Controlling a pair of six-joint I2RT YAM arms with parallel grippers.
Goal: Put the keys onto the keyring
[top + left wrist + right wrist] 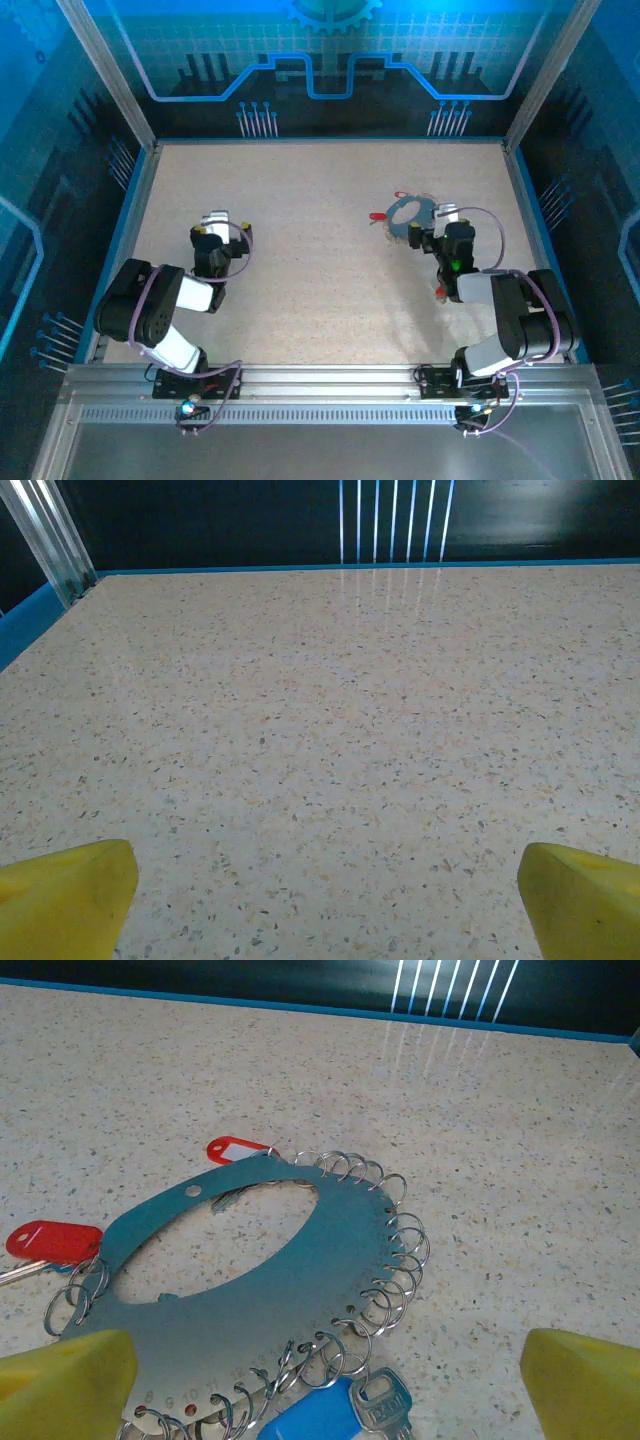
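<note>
**Both claws spread, nothing held; keyring lies before right claw**

The keyring [408, 213] lies flat on the speckled surface [320, 200], right of centre in the top view, just beyond the right claw [447, 213]. In the right wrist view it occupies the lower left of the frame, with small wire loops [405, 1245] lining its rim. Two red keys [52, 1241] sit at its left and upper edges. A blue key [315, 1418] and a silvery key [385, 1405] lie at bottom centre. The right claw is spread wide and grips nothing. The left claw [215, 222], left of centre, is likewise spread over bare surface, well apart from the keyring.
</note>
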